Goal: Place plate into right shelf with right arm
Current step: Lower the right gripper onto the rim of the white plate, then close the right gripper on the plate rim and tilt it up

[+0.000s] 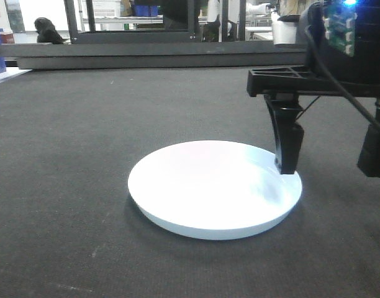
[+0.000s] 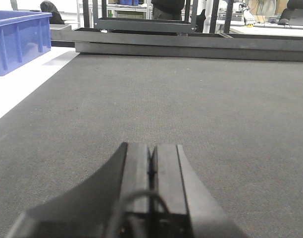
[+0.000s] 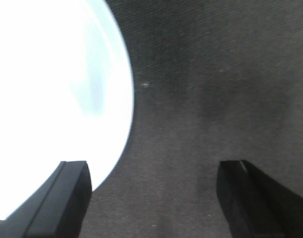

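Dark mat (image 1: 66, 155): plate (image 1: 208, 186) in front view, blue crate (image 2: 18, 42) in left-wrist view

Under me: dark grey woven fabric mat (image 1: 84, 155) covering the bench. At its far edge, a long flat black rail (image 1: 146, 59), with a black metal frame (image 2: 141, 22) standing behind. On my left, a white tabletop strip (image 2: 23, 84) with a blue plastic crate (image 2: 18, 42) on it. Back of the room is bright and washed out.
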